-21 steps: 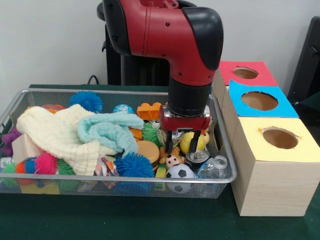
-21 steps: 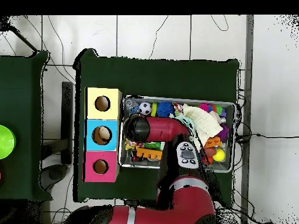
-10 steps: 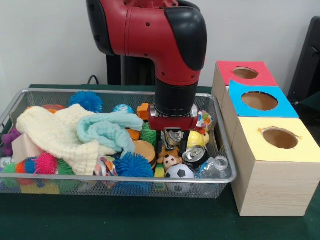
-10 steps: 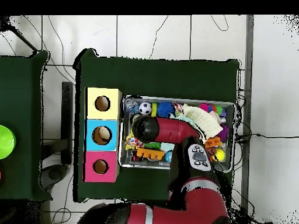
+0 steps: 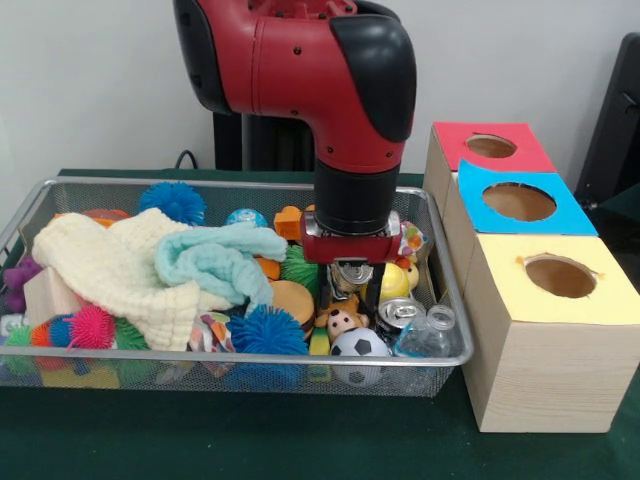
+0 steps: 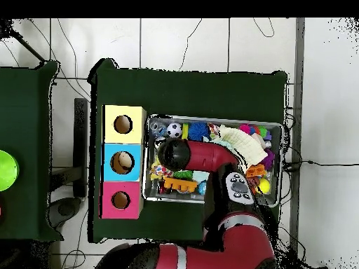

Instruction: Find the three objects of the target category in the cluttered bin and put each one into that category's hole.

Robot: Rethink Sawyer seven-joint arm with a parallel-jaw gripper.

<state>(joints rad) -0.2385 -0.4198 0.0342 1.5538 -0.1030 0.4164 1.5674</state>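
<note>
1. Front view: the red arm [image 5: 330, 90] reaches down into the wire bin [image 5: 250, 372] at its end nearer the boxes, with the claw [image 5: 349, 290] sunk among the toys. We read its dark fingers [image 5: 374, 292] as open around a silvery can [image 5: 348, 274] that sits between them, though the clutter hides any contact. A second can [image 5: 402, 312] lies just beside it, next to a clear bottle [image 5: 432, 332], a soccer ball [image 5: 358, 344] and a yellow ball [image 5: 393, 281]. Cloths [image 5: 150, 262] cover the bin's other half.

2. We judge the cans to be the target category and this the lining-up step before the grasp. The lift-out would go best as a straight rise clear of the rim before any swing toward the boxes, so neighbours are not dragged along. Which hole suits cans we cannot tell: yellow box [image 5: 550, 335] sits nearest us, blue box [image 5: 520, 203] in the middle, red box [image 5: 492, 148] behind.

3. Overhead view: the arm [image 6: 193, 155] covers the claw and the can. The bin [image 6: 277, 126] lies on a dark green surface [image 6: 189, 87] beside the three boxes, all holes unobstructed.

4. Around the surface we see pale floor tiles [image 6: 175, 42] crossed by cables [image 6: 322, 164], and a second green surface [image 6: 28, 91] carrying a lime-green round thing [image 6: 5, 170].
</note>
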